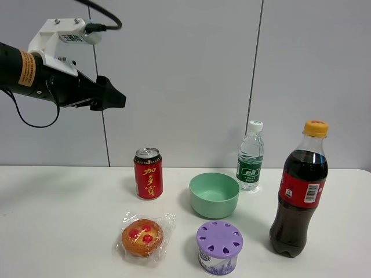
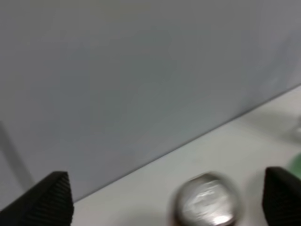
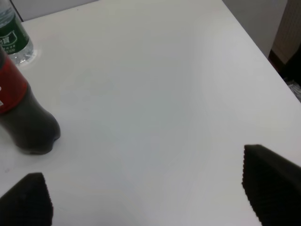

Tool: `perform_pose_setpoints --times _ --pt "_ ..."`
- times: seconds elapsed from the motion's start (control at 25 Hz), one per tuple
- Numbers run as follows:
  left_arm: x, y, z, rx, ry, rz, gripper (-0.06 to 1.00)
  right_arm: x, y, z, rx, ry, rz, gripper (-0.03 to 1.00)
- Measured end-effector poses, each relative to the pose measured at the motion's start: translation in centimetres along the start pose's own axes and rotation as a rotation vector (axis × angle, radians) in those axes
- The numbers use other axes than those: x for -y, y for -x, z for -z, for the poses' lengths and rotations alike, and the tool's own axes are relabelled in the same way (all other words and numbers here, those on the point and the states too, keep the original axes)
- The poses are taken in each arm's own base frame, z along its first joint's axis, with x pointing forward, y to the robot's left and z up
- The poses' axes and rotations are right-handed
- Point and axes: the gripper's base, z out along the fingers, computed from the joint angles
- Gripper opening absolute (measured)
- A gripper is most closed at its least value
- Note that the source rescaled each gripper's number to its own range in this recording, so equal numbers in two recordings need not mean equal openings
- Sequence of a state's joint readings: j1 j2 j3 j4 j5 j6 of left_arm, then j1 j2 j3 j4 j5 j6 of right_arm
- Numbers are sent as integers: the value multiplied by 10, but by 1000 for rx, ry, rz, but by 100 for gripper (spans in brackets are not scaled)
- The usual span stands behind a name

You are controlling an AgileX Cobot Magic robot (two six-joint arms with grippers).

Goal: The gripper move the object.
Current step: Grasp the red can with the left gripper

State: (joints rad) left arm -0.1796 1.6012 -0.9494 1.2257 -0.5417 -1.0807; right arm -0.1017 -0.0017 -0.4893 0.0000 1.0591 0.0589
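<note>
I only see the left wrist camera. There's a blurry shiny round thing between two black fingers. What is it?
Observer: The silver top of a red can with yellow characters, standing upright on the table.
Operator: Is my gripper touching it?
Observer: No, the left gripper hangs in the air well above the can.
Operator: What's beside the can?
Observer: In the high view, a green bowl stands to its right, and a wrapped pastry lies nearer the camera.
</note>
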Motion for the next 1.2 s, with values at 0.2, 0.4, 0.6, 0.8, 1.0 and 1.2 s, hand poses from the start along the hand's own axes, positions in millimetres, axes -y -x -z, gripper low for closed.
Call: perform_pose_setpoints --times 0.2,0.4,0.6,0.8,1.0,1.2 --pt "-9 -13 -3 -29 -63 27 66 0 0 0 0 0 0 100" --pt "-20 -37 -21 -66 -46 19 66 0 0 0 0 0 0 100" --pt "-20 -67 -40 -83 -146 -45 66 0 0 0 0 0 0 100" --pt "-24 -86 -49 -115 -161 -152 72 0 0 0 0 0 0 100" --pt "-29 -94 -60 -120 -166 -206 98 0 0 0 0 0 0 100" --pt "-22 -83 -80 -84 -196 -232 100 0 0 0 0 0 0 100"
